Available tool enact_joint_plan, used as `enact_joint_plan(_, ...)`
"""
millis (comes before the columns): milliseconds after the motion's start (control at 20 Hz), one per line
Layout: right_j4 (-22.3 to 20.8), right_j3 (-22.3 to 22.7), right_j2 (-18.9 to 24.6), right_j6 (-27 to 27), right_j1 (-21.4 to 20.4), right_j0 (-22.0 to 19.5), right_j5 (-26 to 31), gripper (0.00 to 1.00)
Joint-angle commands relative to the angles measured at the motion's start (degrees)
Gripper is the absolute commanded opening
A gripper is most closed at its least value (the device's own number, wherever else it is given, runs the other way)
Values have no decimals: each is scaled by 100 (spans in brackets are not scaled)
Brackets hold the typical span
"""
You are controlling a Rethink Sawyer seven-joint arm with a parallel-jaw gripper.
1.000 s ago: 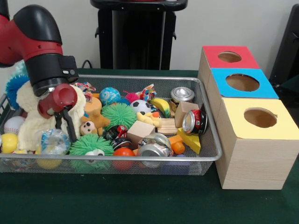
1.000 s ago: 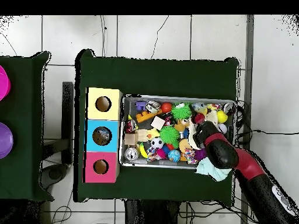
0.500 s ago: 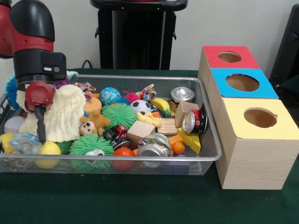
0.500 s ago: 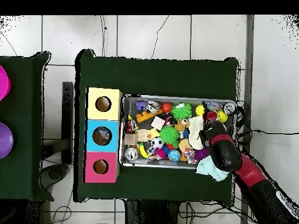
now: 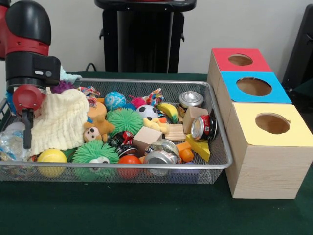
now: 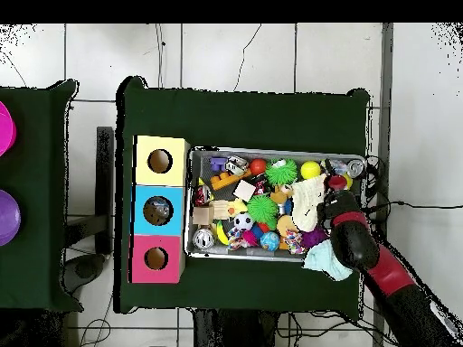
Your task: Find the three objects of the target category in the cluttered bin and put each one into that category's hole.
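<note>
At the bin's (image 5: 122, 167) left end, the red and black arm (image 5: 27, 46) comes down from above. Its upper part is cut off by the picture's corner. The gripper (image 5: 27, 139) hangs inside the bin at this end, dark against the clutter, and we cannot tell whether it is open or closed. In the overhead view the gripper (image 6: 336, 194) sits over the same end of the bin, too small for us to read.

Just beside the gripper, against the bin's left wall, lies a clear bottle (image 5: 9, 145). It is cut by the picture's edge and blurred behind the mesh, and we cannot tell whether the gripper touches it. We make out only this one bottle.

A cream cloth (image 5: 61, 120) drapes over the clutter next to it, covering whatever lies below. In the bin's front left corner a yellow ball (image 5: 51, 156) shows partly through the mesh.

A green spiky ball (image 5: 124, 120) lies in the bin's middle. Toward its right end, three cans (image 5: 204, 128) lie among blocks.

Right of the bin stands the blue box, its hole (image 5: 253, 86) dark inside.
</note>
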Motion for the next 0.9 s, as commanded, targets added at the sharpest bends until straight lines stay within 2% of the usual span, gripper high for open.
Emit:
enact_joint_plan(50, 207, -282, -514, 940, 124, 116, -580, 100)
enact_joint_plan(100, 197, -304, -593, 896, 83, 176, -631, 100)
enact_joint_plan(150, 144, -343, -592, 827, 85, 177, -599, 0)
enact_joint_plan(600, 141, -326, -672, 911, 158, 228, -963, 0)
enact_joint_plan(900, -99, -505, -520, 888, 524, 112, -999, 0)
